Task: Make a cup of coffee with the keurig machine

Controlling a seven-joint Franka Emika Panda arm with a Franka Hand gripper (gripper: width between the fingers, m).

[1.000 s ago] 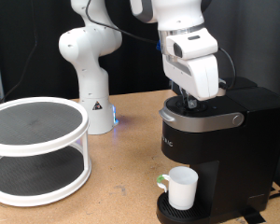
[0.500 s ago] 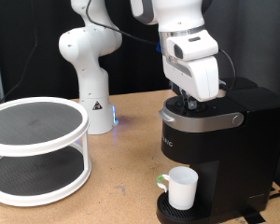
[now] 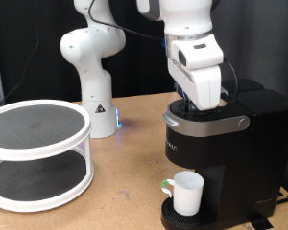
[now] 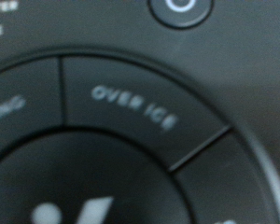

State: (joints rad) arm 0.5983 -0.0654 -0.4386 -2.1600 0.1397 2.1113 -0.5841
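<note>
Claw (image 3: 196, 105) seemingly atop keurig machine (image 3: 221, 163)

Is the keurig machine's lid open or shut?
Shut: the keurig machine has its grey-rimmed lid lying flat, with the end effector right over it.

This is a robotics lab or test bench, not a home kitchen. The white robot arm (image 3: 89, 59) stands bolted on its cone-shaped base on the wooden worktop (image 3: 125, 163) — behind the keurig machine (image 3: 226, 153), towards the exterior view's left. Black curtain backdrop (image 3: 29, 48) closes off the space behind the arm. Beside it sits a white two-tier round rack (image 3: 38, 153) — a household organizer, not test-rig furniture.
</note>
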